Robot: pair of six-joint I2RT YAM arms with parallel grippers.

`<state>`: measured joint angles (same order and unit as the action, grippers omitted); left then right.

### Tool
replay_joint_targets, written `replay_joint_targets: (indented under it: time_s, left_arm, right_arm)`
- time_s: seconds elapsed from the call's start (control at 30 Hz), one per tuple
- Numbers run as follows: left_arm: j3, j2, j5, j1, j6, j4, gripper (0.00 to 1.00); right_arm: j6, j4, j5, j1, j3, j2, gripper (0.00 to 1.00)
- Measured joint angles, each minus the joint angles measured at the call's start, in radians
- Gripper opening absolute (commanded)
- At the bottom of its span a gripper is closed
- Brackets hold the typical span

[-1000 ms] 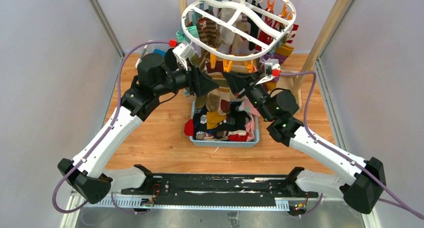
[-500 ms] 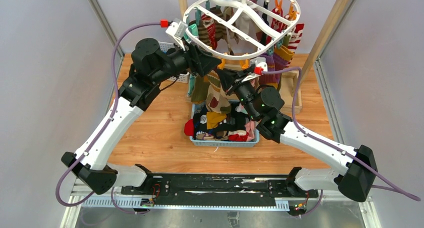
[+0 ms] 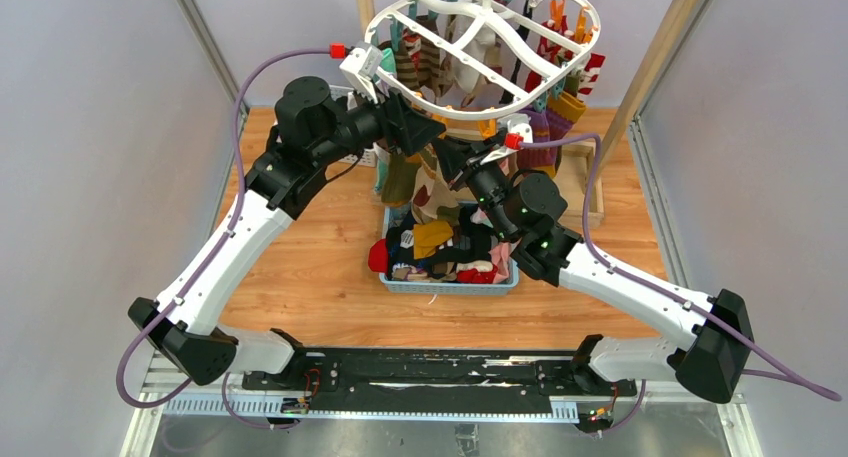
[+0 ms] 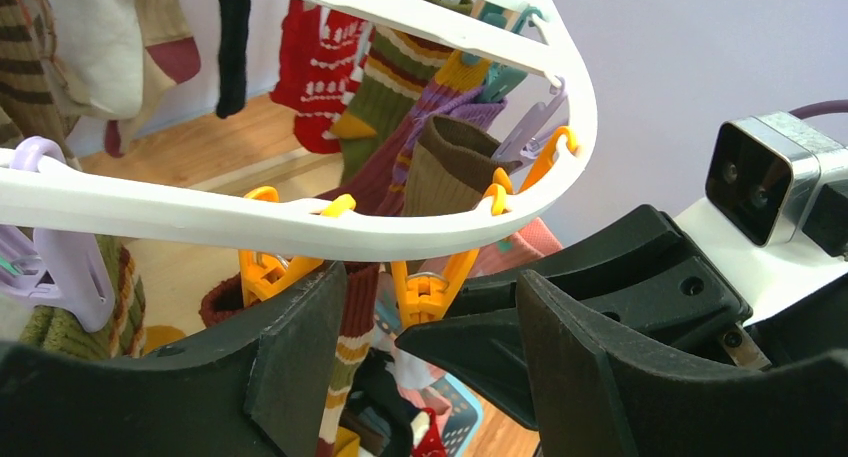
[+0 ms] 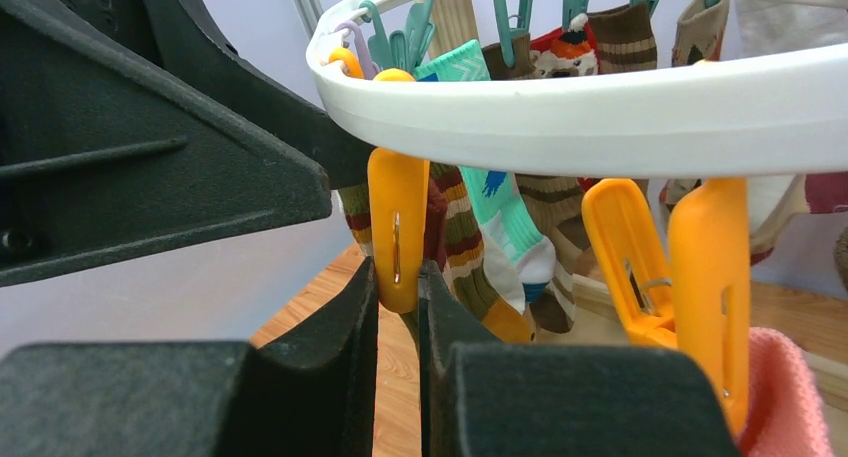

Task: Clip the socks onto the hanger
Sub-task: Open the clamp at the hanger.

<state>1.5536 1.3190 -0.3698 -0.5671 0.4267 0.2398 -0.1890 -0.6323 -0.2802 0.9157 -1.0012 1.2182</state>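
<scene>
1. Hanger (image 4: 300,222): hung from the wooden rack (image 3: 650,67), above the blue basket (image 3: 450,285); held socks (image 3: 440,62) on pins round its far and side rim, with more heaped in the basket.
2. Found the left gripper (image 3: 430,132) just under the near rim from the left, fingers spread wide, gripping nothing.
3. Found the right gripper (image 5: 400,277) under the same rim from the right, fingers pressed almost together on the lower end of an orange clothespin (image 5: 397,217) dangling from the rim.
4. Saw only from above that both tips nearly met below the rim; could not read either grip there.
5. Saw only in the right wrist view the pinch itself, and a brown striped sock (image 5: 455,247) just behind that pin; could not tell whether the pin bit the sock.
6. Saw only in the left wrist view the right gripper's tip sitting between the spread left fingers (image 4: 290,357), beneath an orange pin.
</scene>
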Motion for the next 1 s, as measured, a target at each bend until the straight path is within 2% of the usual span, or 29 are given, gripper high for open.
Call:
replay_joint_targets:
  time_s: [0.27, 0.37, 0.6, 0.8, 0.9, 0.93, 1.0]
  left_arm:
    - [0.001, 0.018, -0.002, 0.000, 0.000, 0.001, 0.68]
    - [0.020, 0.049, -0.002, 0.000, -0.005, 0.021, 0.72]
    - [0.050, 0.089, 0.002, 0.000, -0.009, 0.049, 0.69]
    - [0.058, 0.089, 0.013, -0.003, -0.005, 0.047, 0.59]
    - [0.062, 0.089, 0.014, -0.006, -0.003, 0.046, 0.44]
    - [0.063, 0.089, 0.012, -0.008, -0.003, 0.046, 0.38]
    - [0.064, 0.089, 0.012, -0.014, 0.000, 0.048, 0.26]
  right_arm:
    - [0.000, 0.003, 0.000, 0.000, -0.001, 0.003, 0.00]
    - [-0.001, 0.003, 0.000, 0.000, -0.004, 0.007, 0.00]
    - [-0.001, 0.010, 0.001, 0.000, -0.008, 0.012, 0.00]
    - [-0.002, 0.012, 0.002, 0.000, -0.019, 0.022, 0.00]
    - [-0.002, 0.017, 0.003, 0.000, -0.023, 0.023, 0.00]
    - [-0.002, 0.019, 0.005, 0.000, -0.023, 0.023, 0.05]
    - [-0.002, 0.025, 0.006, 0.000, -0.023, 0.024, 0.22]
